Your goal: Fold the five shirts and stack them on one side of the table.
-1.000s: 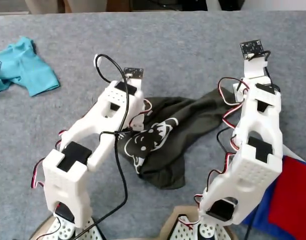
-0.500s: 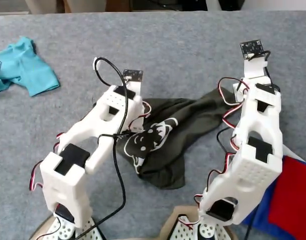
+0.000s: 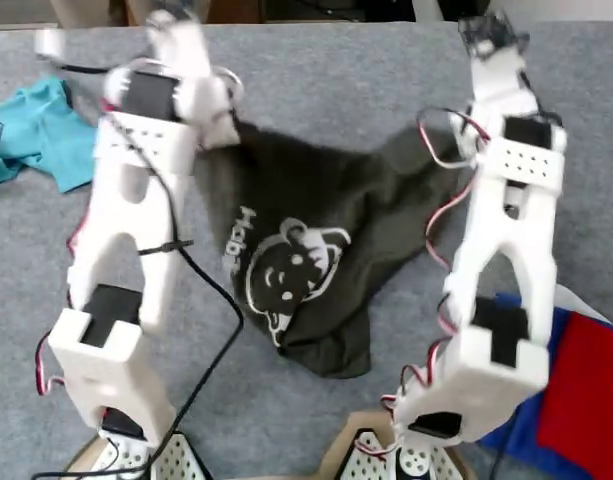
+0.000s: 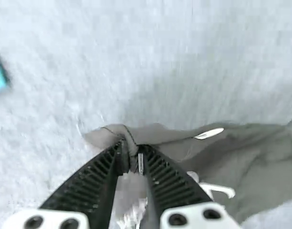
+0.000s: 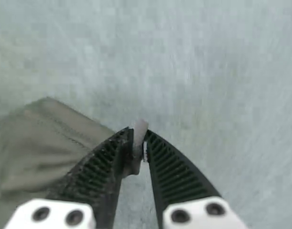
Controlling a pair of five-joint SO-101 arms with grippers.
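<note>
From above, the dark shirt (image 3: 306, 270) lies spread near the middle of the grey table (image 3: 336, 80), printed face up, its two far corners drawn out toward the left arm (image 3: 136, 200) and the right arm (image 3: 506, 220), its near end bunched in loose folds. A teal shirt (image 3: 46, 135) lies crumpled at the far left edge, well apart from the dark one. At the near right corner a red cloth (image 3: 586, 400) rests on a blue cloth (image 3: 531, 420) beside the right arm's base. That looks like the stacking side, though whether they are folded shirts I cannot tell. From the left wrist, the left gripper (image 4: 131, 155) is clamped on a gathered corner of the dark shirt, with the rest of the fabric trailing off over the table and a sliver of teal at the frame's edge. From the right wrist, the right gripper (image 5: 138, 138) is pinched tight on a small tuck of the shirt's edge, with a pale tip of cloth poking out between the jaws. The shirt looks light, limp and thin. It should sag and wrinkle wherever it is unsupported, so hems, shoulders or corners are the places to hold, and both at once.
</note>
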